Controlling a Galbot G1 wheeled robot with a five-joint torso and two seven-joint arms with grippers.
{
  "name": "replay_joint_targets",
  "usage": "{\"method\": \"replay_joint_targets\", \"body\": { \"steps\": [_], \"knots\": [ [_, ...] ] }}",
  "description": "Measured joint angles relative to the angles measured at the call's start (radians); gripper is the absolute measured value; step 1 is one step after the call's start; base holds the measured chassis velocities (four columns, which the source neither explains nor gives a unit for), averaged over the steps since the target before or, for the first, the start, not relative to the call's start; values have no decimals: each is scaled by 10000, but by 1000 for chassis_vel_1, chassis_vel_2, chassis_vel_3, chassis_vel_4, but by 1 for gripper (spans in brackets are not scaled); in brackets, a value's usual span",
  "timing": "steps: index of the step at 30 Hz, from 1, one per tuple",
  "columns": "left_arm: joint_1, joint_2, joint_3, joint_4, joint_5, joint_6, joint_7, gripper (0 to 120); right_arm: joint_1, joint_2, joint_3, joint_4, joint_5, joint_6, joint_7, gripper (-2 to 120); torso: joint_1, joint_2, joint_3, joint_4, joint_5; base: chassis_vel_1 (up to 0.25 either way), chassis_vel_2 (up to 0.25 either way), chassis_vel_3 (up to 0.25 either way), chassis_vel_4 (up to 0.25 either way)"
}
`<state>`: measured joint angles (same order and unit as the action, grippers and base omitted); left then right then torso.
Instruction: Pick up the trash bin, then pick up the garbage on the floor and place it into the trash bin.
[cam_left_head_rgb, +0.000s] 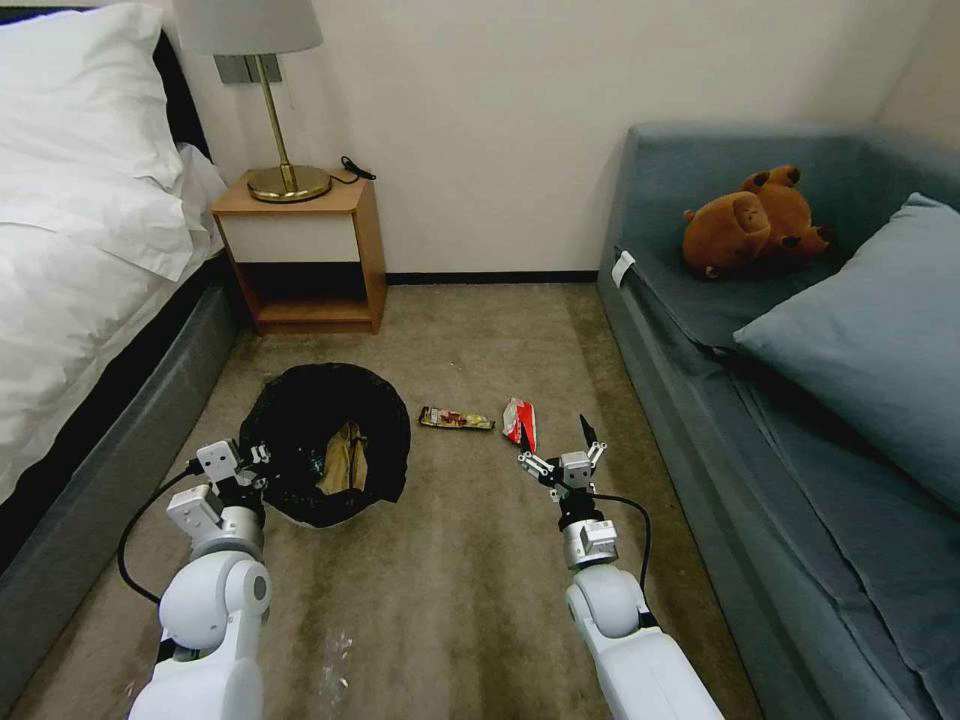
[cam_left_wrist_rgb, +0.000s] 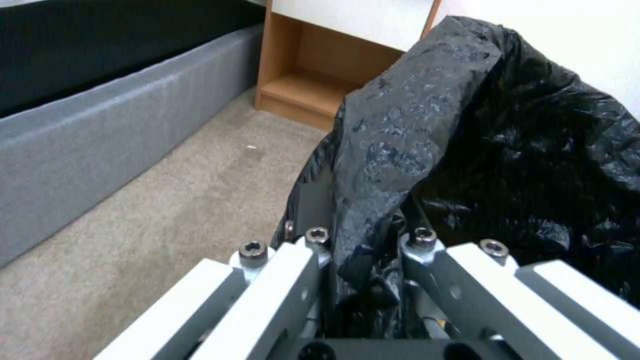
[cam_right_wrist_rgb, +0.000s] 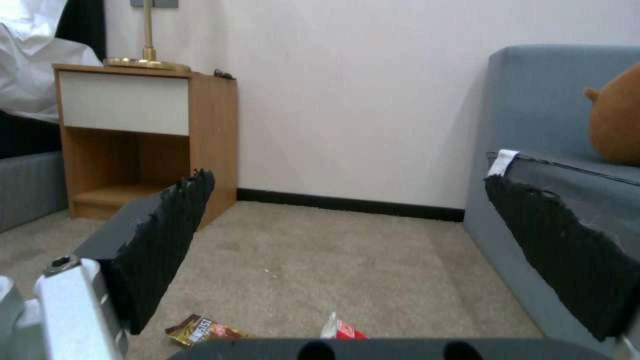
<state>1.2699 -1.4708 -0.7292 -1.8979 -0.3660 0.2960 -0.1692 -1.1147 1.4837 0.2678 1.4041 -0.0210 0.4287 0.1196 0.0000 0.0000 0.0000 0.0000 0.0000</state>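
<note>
Black crinkled plastic lined the trash bin, which sat tilted toward the robot in the head view, a tan paper wrapper lying inside. The left tool was clamped on the bin's near-left rim. On the carpet, the dark snack-bar wrapper lay just to the bin's right; the red-and-white packet lay farther from the bin, beyond it. The right tool hung just beside that packet, fingers spread wide, holding nothing.

Left wrist view: the left tool pinched the bin's bag, with the nightstand behind the bin.

Right wrist view: the right tool gaped open; snack-bar wrapper and packet lay on the carpet below it.
</note>
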Motion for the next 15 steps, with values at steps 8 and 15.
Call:
{"method": "replay_joint_targets", "body": {
  "steps": [8,15],
  "knots": [
    [-1,-8,28,19,7,-16,-1,4,14,-10,16,-13,-20,8,-19,100,0,0,0,-1,0,-121,115,107,-122],
    [9,-5,21,70,9,-54,5,4,25,-17,15,-39,-33,24,-41,100,0,0,0,-1,0,-108,107,123,-104]
  ]
}}
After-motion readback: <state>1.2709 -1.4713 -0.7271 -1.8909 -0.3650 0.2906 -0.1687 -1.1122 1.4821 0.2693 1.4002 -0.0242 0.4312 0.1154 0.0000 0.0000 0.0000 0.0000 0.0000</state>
